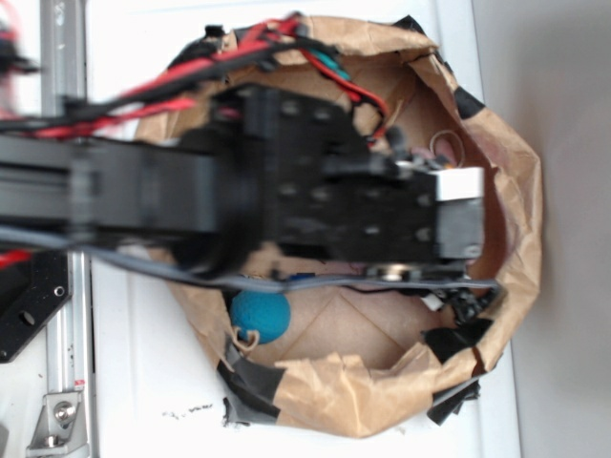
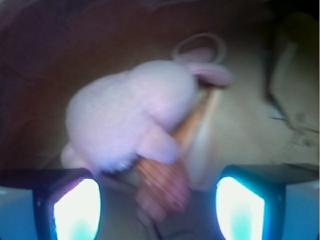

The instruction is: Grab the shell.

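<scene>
In the wrist view the shell point(image 2: 162, 186), orange-tan with brown stripes and blurred, lies on the brown paper floor just below the pink plush bunny point(image 2: 130, 115), touching it. My gripper point(image 2: 157, 210) is open, its two fingertips point(image 2: 75, 210) standing wide apart on either side of the shell, which sits in the gap, closer to the middle. Nothing is held. In the exterior view my black arm point(image 1: 315, 200) reaches over the paper-lined bin and hides the shell, the bunny and the jaws.
The bin is lined with crumpled brown paper, rim point(image 1: 520, 191) taped with black tape. A blue ball point(image 1: 260, 315) lies at its lower left. An orange and cream strip point(image 2: 200, 125) runs beside the bunny. A thin loop point(image 2: 200, 42) lies beyond the bunny.
</scene>
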You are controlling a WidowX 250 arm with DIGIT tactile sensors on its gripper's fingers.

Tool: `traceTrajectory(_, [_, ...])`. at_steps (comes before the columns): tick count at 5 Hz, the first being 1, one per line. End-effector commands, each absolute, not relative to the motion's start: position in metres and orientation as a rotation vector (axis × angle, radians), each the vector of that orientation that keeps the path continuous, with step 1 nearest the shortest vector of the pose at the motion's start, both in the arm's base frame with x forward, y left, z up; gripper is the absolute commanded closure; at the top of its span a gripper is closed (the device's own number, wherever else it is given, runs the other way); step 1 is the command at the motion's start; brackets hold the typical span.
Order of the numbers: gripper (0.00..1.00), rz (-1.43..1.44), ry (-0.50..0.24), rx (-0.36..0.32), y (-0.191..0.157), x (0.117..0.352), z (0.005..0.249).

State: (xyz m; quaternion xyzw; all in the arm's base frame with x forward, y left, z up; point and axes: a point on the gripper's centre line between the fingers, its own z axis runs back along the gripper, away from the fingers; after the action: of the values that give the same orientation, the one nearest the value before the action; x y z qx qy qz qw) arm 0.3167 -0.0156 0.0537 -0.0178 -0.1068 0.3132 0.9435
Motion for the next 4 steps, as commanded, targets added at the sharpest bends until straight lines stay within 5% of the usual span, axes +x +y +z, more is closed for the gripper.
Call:
traceTrajectory(1, [0.00, 0.563, -0.165, 0.105, 0.010, 0.316, 0.024])
traceTrajectory(2, [0.00, 0.575, -0.104, 0.082, 0.022, 0.300, 0.022])
traceTrajectory(3, [1.00, 0.532, -0.127, 0.061, 0.019, 0.295, 0.033])
traceTrajectory(4, [1.00, 0.478, -0.133, 0.045, 0.017, 0.292, 0.050])
